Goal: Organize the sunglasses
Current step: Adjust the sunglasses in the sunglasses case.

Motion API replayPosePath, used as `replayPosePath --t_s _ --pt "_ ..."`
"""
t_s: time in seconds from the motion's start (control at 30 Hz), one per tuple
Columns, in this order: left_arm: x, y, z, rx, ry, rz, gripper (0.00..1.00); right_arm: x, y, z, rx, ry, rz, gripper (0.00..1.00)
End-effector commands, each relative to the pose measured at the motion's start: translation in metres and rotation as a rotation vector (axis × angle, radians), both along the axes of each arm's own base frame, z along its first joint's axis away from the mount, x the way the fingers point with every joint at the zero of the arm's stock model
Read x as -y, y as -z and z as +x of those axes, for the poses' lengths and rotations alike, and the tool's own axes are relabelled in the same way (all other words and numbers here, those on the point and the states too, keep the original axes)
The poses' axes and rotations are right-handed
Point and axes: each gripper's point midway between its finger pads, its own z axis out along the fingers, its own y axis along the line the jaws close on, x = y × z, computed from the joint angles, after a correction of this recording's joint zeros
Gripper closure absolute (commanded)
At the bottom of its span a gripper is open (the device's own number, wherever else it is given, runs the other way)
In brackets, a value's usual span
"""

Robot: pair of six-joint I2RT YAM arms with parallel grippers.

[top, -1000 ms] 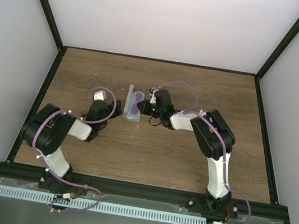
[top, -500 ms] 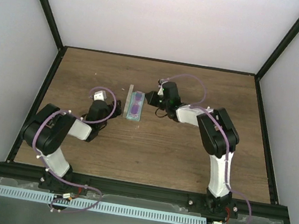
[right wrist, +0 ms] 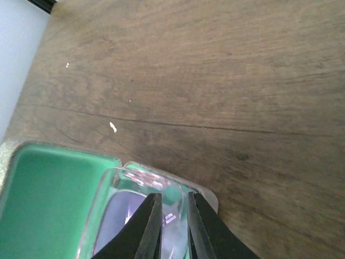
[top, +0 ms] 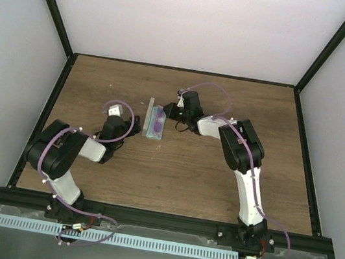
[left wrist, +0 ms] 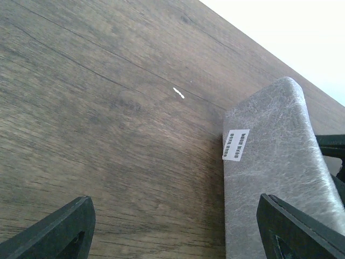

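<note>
The grey case (top: pixel 160 135) lies open mid-table, its lid (top: pixel 148 116) standing up on the left. The sunglasses (top: pixel 158 121) with pink-purple lenses lie inside on the green lining (right wrist: pixel 48 199). My right gripper (top: pixel 170 111) is at the case's far end. In the right wrist view its fingers (right wrist: pixel 175 202) are nearly shut with a narrow slit, right over the clear end of the sunglasses (right wrist: pixel 121 213); I see nothing clamped between them. My left gripper (top: pixel 132 125) is open and empty (left wrist: pixel 178 232), low on the table beside the lid's grey outside (left wrist: pixel 275 162).
Wood table (top: pixel 217 176) with black frame rails along its sides. A small white fleck (left wrist: pixel 178 93) lies on the wood left of the case. The light blue cloth is out of view.
My right gripper moved along the case to its far end. The sunglasses stay in the case. The left arm has not moved.
</note>
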Motion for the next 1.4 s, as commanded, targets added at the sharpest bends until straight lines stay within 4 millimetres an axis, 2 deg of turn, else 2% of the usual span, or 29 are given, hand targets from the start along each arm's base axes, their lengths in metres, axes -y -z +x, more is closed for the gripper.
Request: replayPosePath --t_s 0.0,0.2,0.43,0.63,0.77,0.93,1.03,1.1,1.27,1.37 --pt "0.004 -0.007 0.006 0.025 0.008 -0.006 0.16 -0.007 0.010 -0.001 -0.022 -0.025 -0.007 0.85" --pt "0.005 -0.004 0.007 0.019 0.010 -0.012 0.16 -0.015 0.020 -0.009 -0.050 -0.061 0.006 0.85" --pt "0.007 -0.002 0.009 0.014 0.014 -0.014 0.16 -0.031 0.011 -0.020 -0.038 -0.110 0.014 0.85" --pt "0.005 -0.003 0.008 0.014 0.008 -0.011 0.16 -0.031 0.017 -0.021 -0.046 -0.107 0.002 0.85" --pt "0.005 -0.004 0.008 0.017 0.009 -0.007 0.16 -0.024 0.008 -0.020 -0.020 -0.080 -0.014 0.85" --pt "0.005 -0.004 0.008 0.016 0.009 -0.008 0.16 -0.013 -0.018 -0.020 0.037 -0.044 -0.014 0.84" --pt "0.005 -0.005 0.008 0.018 0.008 -0.006 0.16 -0.008 -0.037 -0.024 0.077 -0.039 -0.008 0.76" --pt "0.005 -0.005 0.007 0.018 0.010 -0.008 0.16 -0.004 -0.042 -0.028 0.087 -0.037 -0.011 0.71" --pt "0.005 -0.007 0.007 0.022 0.012 -0.008 0.16 0.000 -0.041 -0.048 0.076 -0.066 -0.002 0.71" --pt "0.006 -0.006 0.006 0.021 0.016 -0.005 0.16 -0.002 -0.036 -0.066 0.063 -0.095 -0.004 0.75"
